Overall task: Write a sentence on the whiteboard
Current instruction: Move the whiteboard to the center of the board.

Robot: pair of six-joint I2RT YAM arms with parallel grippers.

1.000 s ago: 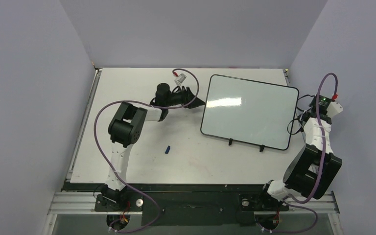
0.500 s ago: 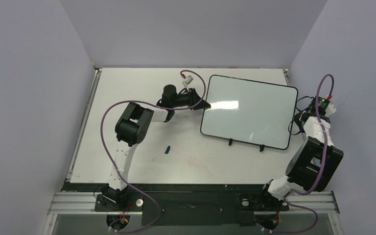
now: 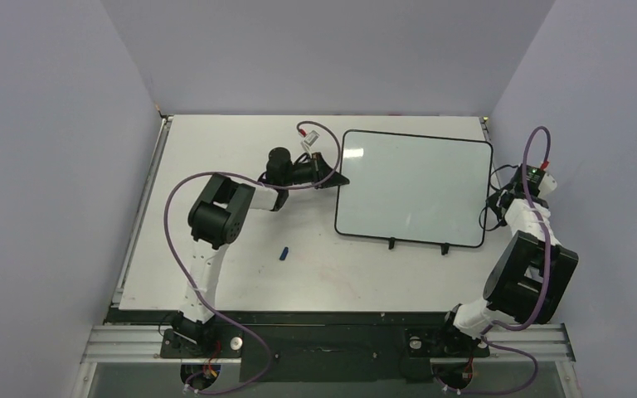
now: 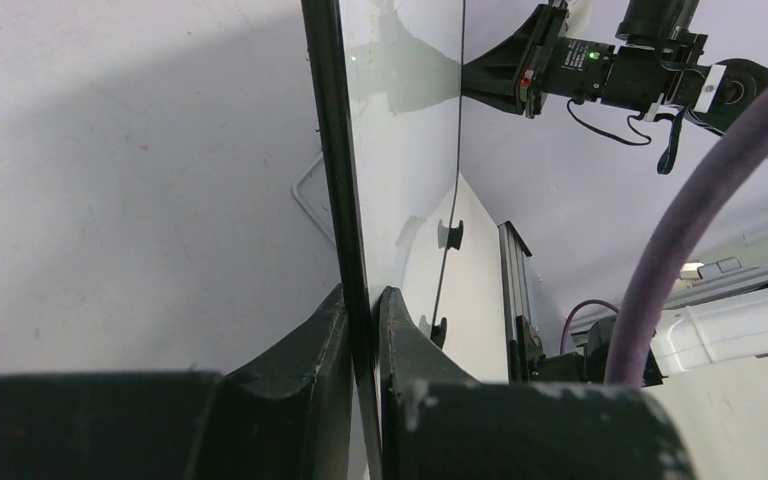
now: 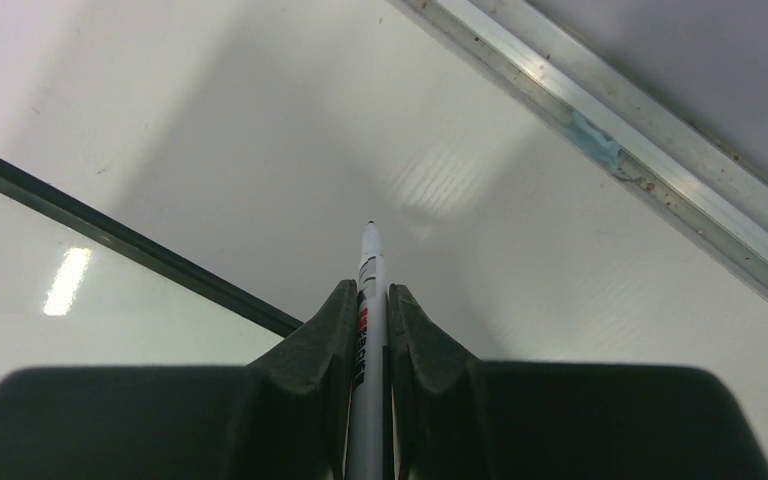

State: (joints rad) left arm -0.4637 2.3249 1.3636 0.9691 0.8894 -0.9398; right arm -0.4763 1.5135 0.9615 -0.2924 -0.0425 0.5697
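1. The whiteboard (image 3: pixel 415 188) is held up above the white surface (image 3: pixel 216 149), toward 2 o'clock from the surface's middle. Its glossy white face is turned up and catches a pale glare.
2. A thin black frame (image 4: pixel 332 150) runs round the whiteboard, and two small black feet (image 3: pixel 391 242) stick out from its 6 o'clock edge.
3. The left pincer (image 3: pixel 342 177) sits at the whiteboard's 9 o'clock edge. In the left wrist view the left pincer (image 4: pixel 362 295) is clamped tight on the whiteboard (image 4: pixel 400 130), one finger on each side of the frame.
4. The left arm reaches in from 8 o'clock, and its purple cable arches over it.
5. The right pincer (image 3: pixel 498 197) is at the whiteboard's 3 o'clock edge, just beside the frame.
6. In the right wrist view the right pincer (image 5: pixel 368 290) is closed on a white marker (image 5: pixel 368 262), which runs straight out between the fingers with its dark tip toward 12 o'clock.
7. The marker's tip is over bare surface, apart from the whiteboard (image 5: pixel 50 310), whose edge crosses that view toward 9 o'clock of the fingers.
8. A metal rail (image 5: pixel 610 130) borders the surface toward 1 o'clock in the right wrist view.
9. A small blue piece (image 3: pixel 284 253), possibly a marker cap, lies on the surface toward 8 o'clock from the whiteboard, well apart from both pincers.
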